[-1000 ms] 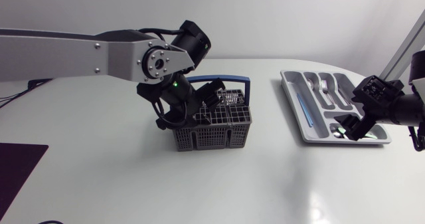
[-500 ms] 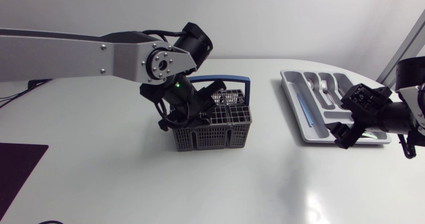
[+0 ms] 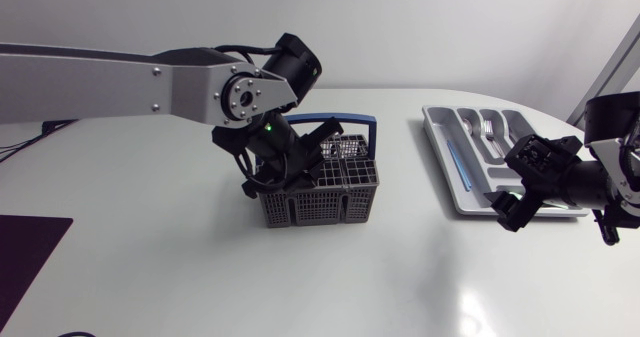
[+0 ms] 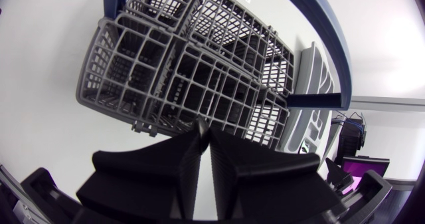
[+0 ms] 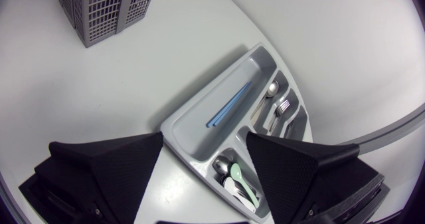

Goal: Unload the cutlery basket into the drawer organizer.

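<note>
I see bright, even light, a soft sheen on the worktop [image 3: 470, 307], and my wrist views bending at the edges.

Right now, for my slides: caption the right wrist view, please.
Open right pincer framing the drawer organizer, cutlery lying in its compartments.

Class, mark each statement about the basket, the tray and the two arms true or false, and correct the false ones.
1. The right pincer is open and empty. True.
2. A blue stick lies in the long compartment of the tray. True.
3. The handle of the basket is red. False: it is blue.
4. The left pincer hangs over the tray. False: it is at the basket.
5. The pale green spoon lies in the basket. False: it lies in the tray's end compartment.
</note>
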